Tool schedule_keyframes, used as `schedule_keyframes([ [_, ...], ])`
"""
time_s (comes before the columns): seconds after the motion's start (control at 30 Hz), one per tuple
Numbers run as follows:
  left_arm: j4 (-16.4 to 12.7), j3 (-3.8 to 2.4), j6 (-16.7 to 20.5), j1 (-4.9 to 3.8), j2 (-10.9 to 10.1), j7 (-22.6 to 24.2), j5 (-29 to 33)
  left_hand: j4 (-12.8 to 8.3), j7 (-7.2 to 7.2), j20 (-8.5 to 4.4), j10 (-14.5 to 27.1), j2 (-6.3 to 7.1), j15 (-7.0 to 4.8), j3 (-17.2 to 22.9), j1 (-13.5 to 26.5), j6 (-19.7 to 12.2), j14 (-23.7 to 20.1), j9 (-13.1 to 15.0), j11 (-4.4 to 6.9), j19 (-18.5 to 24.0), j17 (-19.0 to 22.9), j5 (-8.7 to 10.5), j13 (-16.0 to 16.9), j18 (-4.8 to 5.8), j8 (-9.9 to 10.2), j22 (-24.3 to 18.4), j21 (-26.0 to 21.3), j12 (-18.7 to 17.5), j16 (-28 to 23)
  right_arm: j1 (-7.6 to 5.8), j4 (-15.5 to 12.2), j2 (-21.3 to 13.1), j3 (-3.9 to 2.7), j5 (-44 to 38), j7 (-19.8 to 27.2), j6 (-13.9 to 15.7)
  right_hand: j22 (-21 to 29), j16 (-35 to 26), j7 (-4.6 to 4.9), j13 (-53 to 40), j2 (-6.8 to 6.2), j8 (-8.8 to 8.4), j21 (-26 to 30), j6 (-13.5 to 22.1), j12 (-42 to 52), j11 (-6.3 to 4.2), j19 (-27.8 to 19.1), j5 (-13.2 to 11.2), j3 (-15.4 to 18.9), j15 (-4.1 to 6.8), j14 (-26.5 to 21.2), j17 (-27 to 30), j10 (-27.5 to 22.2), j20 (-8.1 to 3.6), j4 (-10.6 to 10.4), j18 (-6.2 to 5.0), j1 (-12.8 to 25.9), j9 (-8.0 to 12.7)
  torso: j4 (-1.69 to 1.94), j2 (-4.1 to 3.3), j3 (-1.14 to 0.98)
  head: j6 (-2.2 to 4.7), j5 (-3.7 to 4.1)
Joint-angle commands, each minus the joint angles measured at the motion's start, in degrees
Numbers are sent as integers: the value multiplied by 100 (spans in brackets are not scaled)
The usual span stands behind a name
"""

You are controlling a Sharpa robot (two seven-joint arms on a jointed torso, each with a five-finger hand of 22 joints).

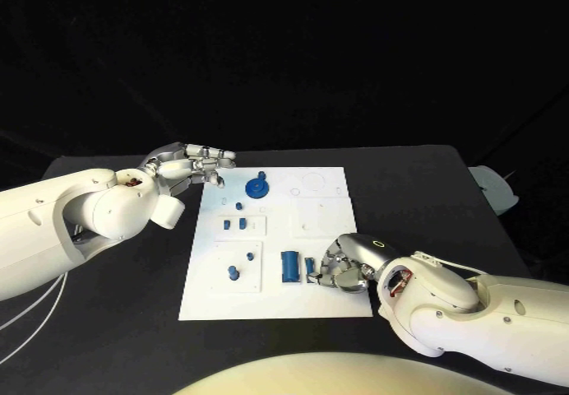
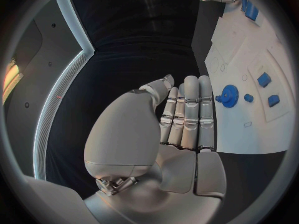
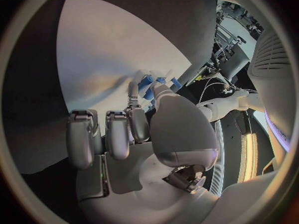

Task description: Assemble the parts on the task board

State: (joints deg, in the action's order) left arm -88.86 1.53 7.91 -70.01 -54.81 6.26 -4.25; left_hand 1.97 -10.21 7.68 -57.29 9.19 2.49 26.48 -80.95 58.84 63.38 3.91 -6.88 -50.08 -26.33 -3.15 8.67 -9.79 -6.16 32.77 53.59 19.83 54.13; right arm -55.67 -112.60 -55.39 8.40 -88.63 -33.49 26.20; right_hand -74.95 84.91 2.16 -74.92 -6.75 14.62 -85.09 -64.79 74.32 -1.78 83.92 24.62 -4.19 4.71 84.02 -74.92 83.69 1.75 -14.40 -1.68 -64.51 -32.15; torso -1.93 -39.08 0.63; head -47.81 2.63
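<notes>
My right hand (image 1: 346, 265) sits high over the near end of the task board (image 1: 326, 226), because that is where the part I am working on lies: a short blue bar (image 1: 309, 267) beside the larger blue cylinder (image 1: 289, 267). I judge I have come in from the board's right edge so my fingers (image 3: 139, 122) can reach the bar without knocking the cylinder. In the right wrist view my thumb and one finger meet around a small blue piece (image 3: 147, 86), so I read it as pinched there, while my other fingers hang curled in, close side by side and clear of it. Whether the bar is already lifted or still lies on the board, I cannot tell.

My left hand (image 1: 196, 163) waits at the far left corner of the board, over the black bench (image 1: 107, 329), holding nothing. Its fingers (image 2: 190, 112) lie straight and pressed together, thumb alongside, palm free. I judge it is parked there to stay out of the way yet near the blue gear (image 1: 257, 188), which stands at the far end of the board just beyond my fingertips.

The other blue pieces lie apart in their pale recesses: 2 small blocks (image 1: 233, 222) mid-board and 2 pegs (image 1: 241, 265) in the near left recess. Most of the assembly looks still undone.
</notes>
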Motion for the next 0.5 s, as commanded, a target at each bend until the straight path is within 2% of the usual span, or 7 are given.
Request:
schedule_keyframes([
  [0.03,-10,-2,-109,-1,1,22,11,16,2,29,39,-45,-2,-17,25,-55,-45,1,16,-26,7,14,8,-74,-31,-8,-23,23,39,7,-12,-2,-1,-87,54,-128,-1371,30,-1,-574,8,22,-24,-10,33,-11,418,7,-1,55,440,-705,57,-52,36,66,-49,-6,3,1,2,2,-10],
  [0.5,-17,-2,-108,-1,0,23,11,16,2,29,39,-45,-2,-17,25,-55,-45,1,16,-26,7,14,8,-74,-31,-8,-23,23,39,10,165,100,-1,-84,48,-187,-1372,32,-2,-582,33,24,-26,-14,45,-11,419,7,10,55,440,-710,62,-52,39,66,-72,-8,5,-2,1,-2,-11],
])
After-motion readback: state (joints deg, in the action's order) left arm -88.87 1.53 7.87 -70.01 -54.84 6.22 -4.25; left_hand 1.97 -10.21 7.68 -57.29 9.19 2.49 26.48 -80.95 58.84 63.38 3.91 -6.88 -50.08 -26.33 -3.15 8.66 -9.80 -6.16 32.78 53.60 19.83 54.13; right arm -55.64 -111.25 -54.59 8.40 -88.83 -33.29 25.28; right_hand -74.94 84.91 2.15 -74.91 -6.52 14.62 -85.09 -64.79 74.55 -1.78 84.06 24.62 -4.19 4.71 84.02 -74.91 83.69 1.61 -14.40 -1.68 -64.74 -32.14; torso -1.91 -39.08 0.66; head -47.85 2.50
